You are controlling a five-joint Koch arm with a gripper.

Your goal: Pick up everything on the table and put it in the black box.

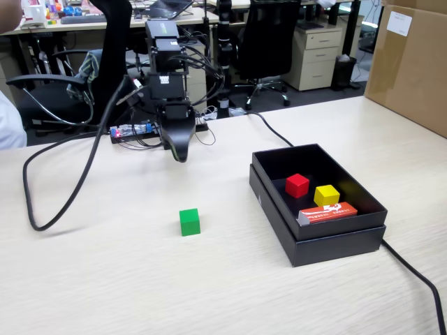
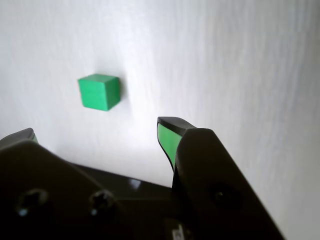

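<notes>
Nearest the wrist camera, my two dark jaws filled the lower part of the wrist view, with green pads on their inner faces; my gripper (image 2: 97, 131) stood spread apart, with bare tabletop visible between the tips and nothing held. One fingertip (image 2: 170, 131) rose right of centre in that view, and the other barely showed at the left edge. Beyond the tips, the green cube (image 2: 99, 91) sat flat on the table (image 2: 240, 75), ahead of the gap between the jaws and apart from both. In the fixed view, my gripper (image 1: 179, 153) hung above the table (image 1: 105, 279), pointing downward, and the green cube (image 1: 189, 222) lay alone on the wood-grain surface, nearer the camera than my jaws and not touching them. To the right of the cube in that view, well apart from it, the black box (image 1: 335, 246) rested on the table with its open side up. Inside it lay a red cube (image 1: 297, 185), a yellow cube (image 1: 326, 195) just beside it, and a flat orange-red packet (image 1: 328, 213) near the front wall. A black cable (image 1: 59, 202) looped across the table at the left of the fixed view, and a brown carton (image 1: 412, 63) stood at the far right.
</notes>
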